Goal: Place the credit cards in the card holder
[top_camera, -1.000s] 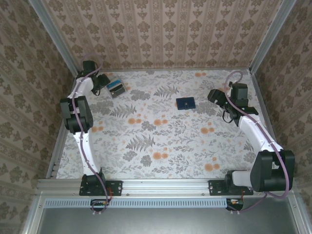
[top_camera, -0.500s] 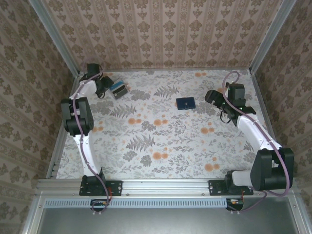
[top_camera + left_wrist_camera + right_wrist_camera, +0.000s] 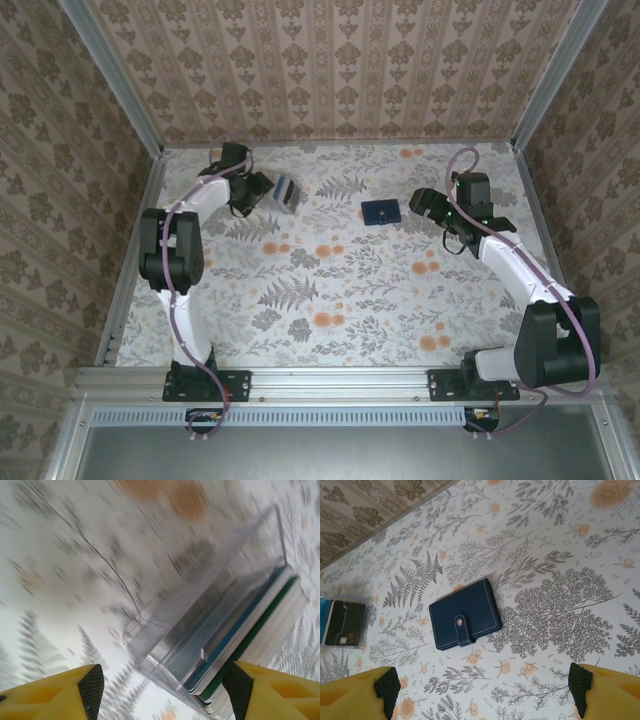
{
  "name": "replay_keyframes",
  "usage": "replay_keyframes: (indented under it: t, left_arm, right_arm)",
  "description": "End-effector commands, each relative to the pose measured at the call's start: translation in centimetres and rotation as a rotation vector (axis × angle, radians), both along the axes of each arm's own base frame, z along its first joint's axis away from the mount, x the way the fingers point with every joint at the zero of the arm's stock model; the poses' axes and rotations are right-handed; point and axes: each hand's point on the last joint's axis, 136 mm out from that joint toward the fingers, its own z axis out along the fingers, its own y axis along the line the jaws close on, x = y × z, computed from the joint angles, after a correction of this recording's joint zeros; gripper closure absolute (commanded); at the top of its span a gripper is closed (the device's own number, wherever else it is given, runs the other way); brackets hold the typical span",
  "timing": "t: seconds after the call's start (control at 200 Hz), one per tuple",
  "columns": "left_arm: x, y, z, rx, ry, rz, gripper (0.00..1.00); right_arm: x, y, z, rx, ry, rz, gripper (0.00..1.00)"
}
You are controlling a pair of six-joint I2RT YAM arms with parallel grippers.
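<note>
The credit cards (image 3: 252, 625) stand on edge, blue, green and white, in a clear slotted rack (image 3: 200, 595). My left gripper (image 3: 161, 685) straddles that rack. Its right-hand pad (image 3: 231, 687) is against the card stack. The picture is smeared by motion. From above, the rack (image 3: 284, 190) hangs tilted at the left gripper (image 3: 256, 189), at the back left. The card holder (image 3: 465, 615), a navy wallet with its tab snapped shut, lies flat on the table. My right gripper (image 3: 483, 684) hovers open just short of it. From above, the card holder (image 3: 381, 211) lies left of the right gripper (image 3: 421, 203).
The flowered tabletop (image 3: 330, 280) is walled by patterned panels (image 3: 340, 70) at the back and both sides. In the right wrist view the rack (image 3: 342, 622) sits far left, well apart from the wallet.
My left gripper has swung right from the back-left corner, and the rack of cards has come along with it. The right gripper has edged left toward the navy wallet.
</note>
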Motion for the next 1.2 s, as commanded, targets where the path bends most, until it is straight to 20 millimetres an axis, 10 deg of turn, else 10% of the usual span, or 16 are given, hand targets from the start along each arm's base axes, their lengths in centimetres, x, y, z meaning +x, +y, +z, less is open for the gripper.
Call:
replay_keyframes:
  t: [0.0, 0.315, 0.57, 1.195]
  left_arm:
    - [-3.3, -3.7, 1.6, -0.067, 0.05, -0.092, 0.29]
    - [-7.0, -3.1, 7.1, -0.034, -0.045, -0.165, 0.22]
    - [-4.4, -0.2, 9.6, 0.116, -0.195, -0.313, 0.19]
    - [2.6, 0.7, 1.5, 0.186, -0.083, -0.499, 0.44]
  right_arm:
    - [0.5, 1.0, 0.4, 0.022, 0.011, 0.014, 0.1]
    - [1.6, 3.6, -3.2, 0.057, 0.178, -0.026, 0.16]
    - [1.7, 4.2, -6.0, 0.243, 0.31, -0.354, 0.16]
    - [2.2, 4.1, -6.0, 0.271, 0.258, -0.321, 0.16]
